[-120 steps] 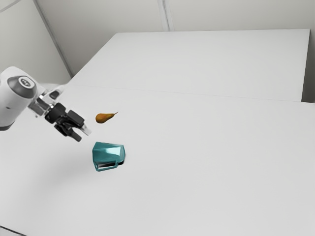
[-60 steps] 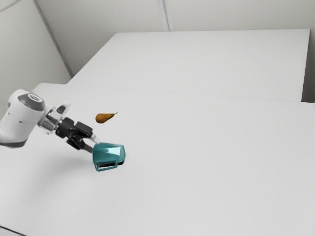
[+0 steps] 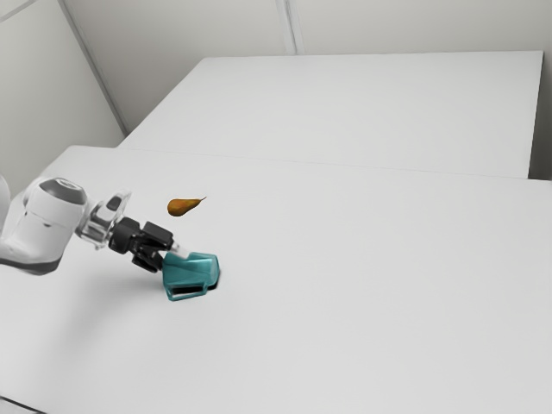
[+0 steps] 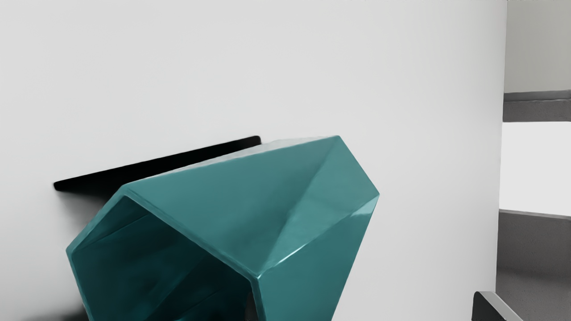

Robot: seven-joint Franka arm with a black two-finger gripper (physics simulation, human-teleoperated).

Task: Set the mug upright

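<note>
Teal mug (image 4: 245, 200) w/ glossy facets

Brn pear (image 3: 183, 207) on its side on wht tbl (image 3: 362, 293), lt gry wall (image 3: 172, 43) behind

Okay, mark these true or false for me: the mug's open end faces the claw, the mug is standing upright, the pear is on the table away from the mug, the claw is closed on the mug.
The mug's open end faces the claw. True.
The mug is standing upright. False: it lies on its side.
The pear is on the table, away from the mug. True.
The claw is closed on the mug. False: its fingers stand apart.
</note>
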